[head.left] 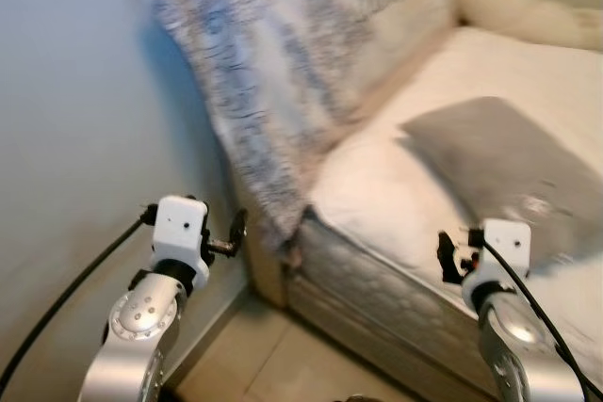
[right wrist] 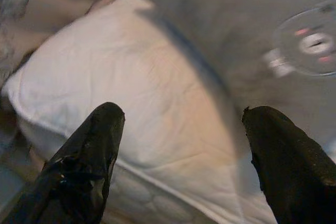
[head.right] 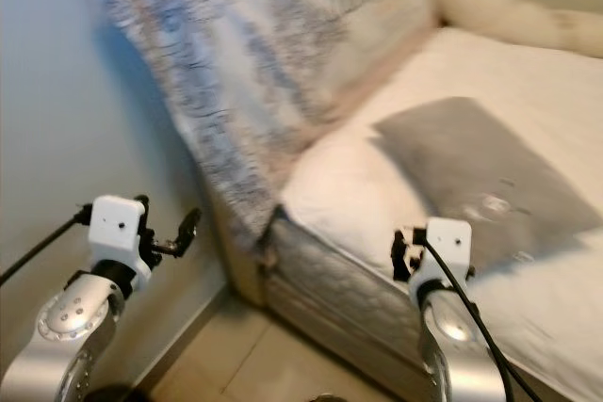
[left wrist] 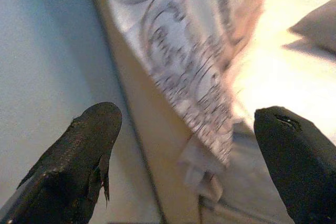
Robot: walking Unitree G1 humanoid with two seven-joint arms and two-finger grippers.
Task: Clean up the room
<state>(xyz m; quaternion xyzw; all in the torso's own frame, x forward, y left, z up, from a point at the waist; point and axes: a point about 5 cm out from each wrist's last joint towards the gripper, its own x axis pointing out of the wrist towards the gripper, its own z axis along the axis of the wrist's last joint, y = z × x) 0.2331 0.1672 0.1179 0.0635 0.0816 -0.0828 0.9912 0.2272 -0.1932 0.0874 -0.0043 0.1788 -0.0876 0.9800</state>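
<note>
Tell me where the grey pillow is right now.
The grey pillow lies flat on the white mattress, ahead and right in the eye views, just beyond the open right gripper and right of the patterned blanket.

Left arm: silver, rising from the lower left of the frame, white wrist block on top.
Left hand [left wrist: 184,156]: two long black fingers spread wide, nothing between them.
Right arm: silver, lower right of the frame, black cable trailing down it.
Right hand [right wrist: 181,156]: black fingers apart, empty.

silver arms, white wrist blocks, black cables, black-fingered left hand [left wrist: 184,161], right hand [right wrist: 181,161]
</note>
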